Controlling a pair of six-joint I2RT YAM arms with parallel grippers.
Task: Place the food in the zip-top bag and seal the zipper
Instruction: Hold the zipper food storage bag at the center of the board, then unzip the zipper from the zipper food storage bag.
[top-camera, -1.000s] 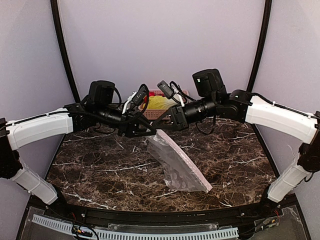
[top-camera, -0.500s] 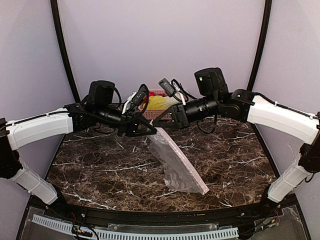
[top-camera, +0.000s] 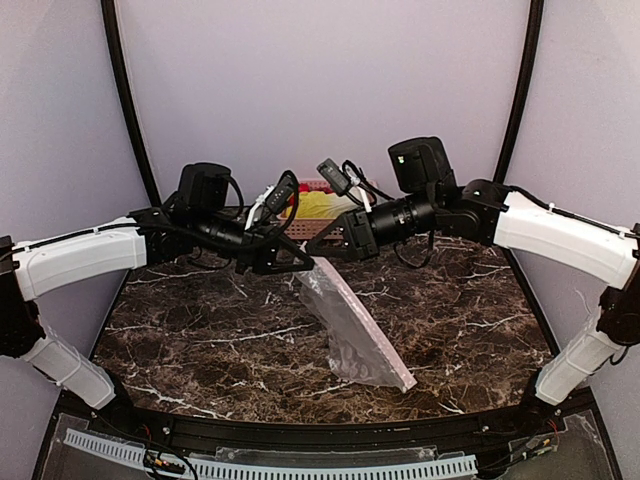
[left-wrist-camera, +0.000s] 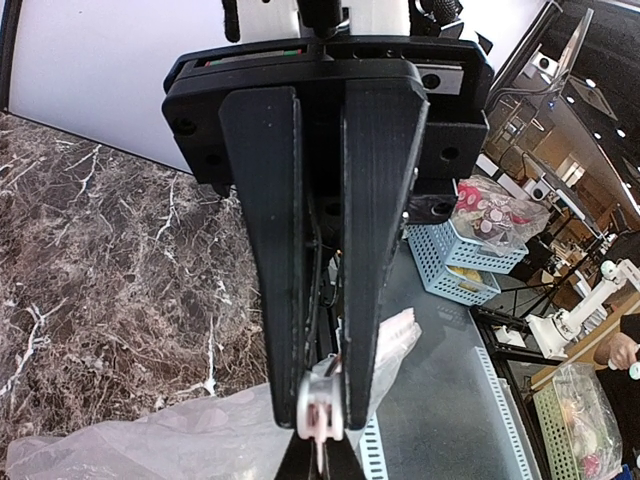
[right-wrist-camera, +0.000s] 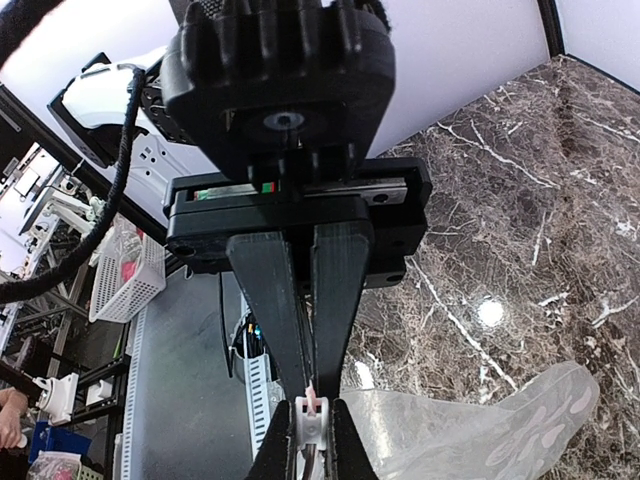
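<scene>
Both claws are clenched on the mouth edge of the zip-top bag. The left gripper and right gripper pinch the zipper almost tip to tip, above the far middle of the table. From that pinch the bag slopes down above the marble, its lower end hanging toward the near right. It looks flat and unfilled; the food sits in the pink basket behind the arms.

Judgement: the mouth needs opening. I would have each claw hold one lip only, then draw them apart gently and level, without tearing the seal. Whether each holds a single lip, I cannot tell.
</scene>
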